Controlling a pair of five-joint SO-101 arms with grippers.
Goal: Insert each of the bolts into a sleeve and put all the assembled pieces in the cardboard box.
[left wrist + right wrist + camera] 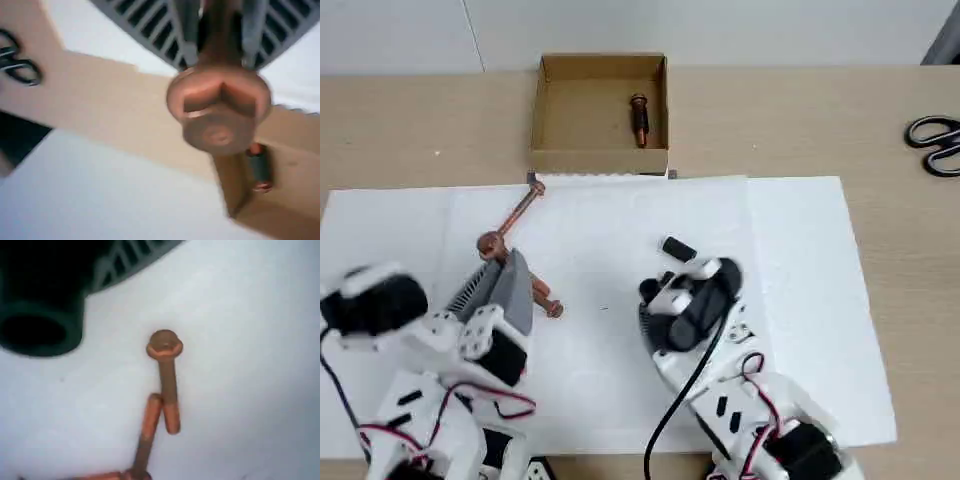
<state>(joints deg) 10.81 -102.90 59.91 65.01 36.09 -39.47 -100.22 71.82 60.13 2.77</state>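
From the high view, the left gripper (pixel 500 262) is clamping a bolt (pixel 490 244) over the white sheet (pixel 790 300). A second bolt (pixel 518 212) is lying toward the sheet's far edge, just short of the cardboard box (pixel 600 160), which is holding an assembled piece (pixel 639 120). A third bolt (pixel 546 302) is lying beside that gripper. The right gripper (pixel 670 268) is gripping a sleeve (pixel 677 248), and open sheet is lying between the arms.

In the left wrist view, the fingers (pixel 187 30) are pinching the bolt's shank, with the head pointing outward.

In the right wrist view, the sleeve is sitting against the dark jaw, and a loose bolt (pixel 167 380) is touching another bolt.
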